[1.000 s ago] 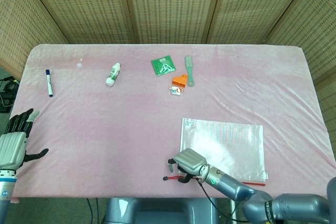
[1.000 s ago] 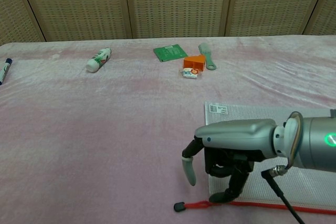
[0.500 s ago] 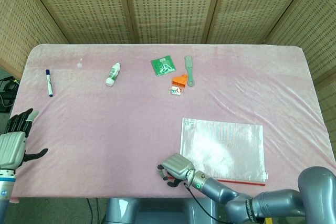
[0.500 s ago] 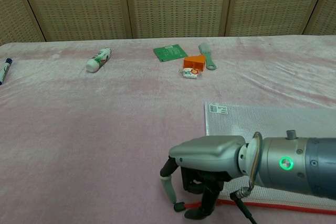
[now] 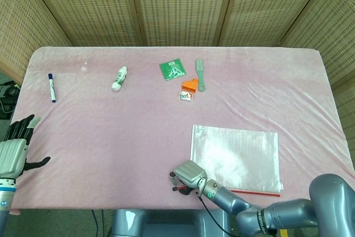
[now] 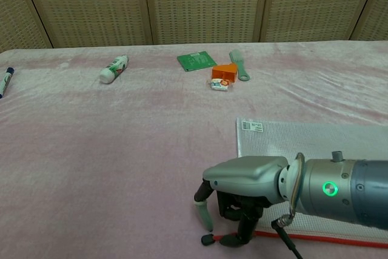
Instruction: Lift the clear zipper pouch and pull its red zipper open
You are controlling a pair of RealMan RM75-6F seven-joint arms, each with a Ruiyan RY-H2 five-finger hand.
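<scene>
The clear zipper pouch [image 5: 236, 158] [image 6: 303, 144] lies flat on the pink cloth, at the front right. Its red zipper [image 5: 256, 193] [image 6: 330, 240] runs along the near edge. The red pull cord ends in a black tip [image 6: 208, 240], which sticks out past the pouch's left corner. My right hand [image 5: 187, 175] [image 6: 242, 201] hangs over that cord, with its fingers curled down. Dark fingertips [image 6: 233, 239] touch the cord, and the index finger points down beside the tip. Whether the cord is pinched I cannot tell. My left hand [image 5: 14, 151] hovers at the table's left edge, holding nothing, its fingers apart.
Across the back of the table lie a blue marker [image 5: 51, 87], a white bottle [image 5: 119, 78] [image 6: 113, 68], a green packet, a grey-green brush [image 5: 199, 74], an orange piece [image 5: 190, 85] [image 6: 225, 72] and a small packet [image 5: 186, 96].
My right hand slid left from the pouch's corner along the pull cord, then back a little to the right. The pouch, the cord's black tip and my left hand have not moved.
</scene>
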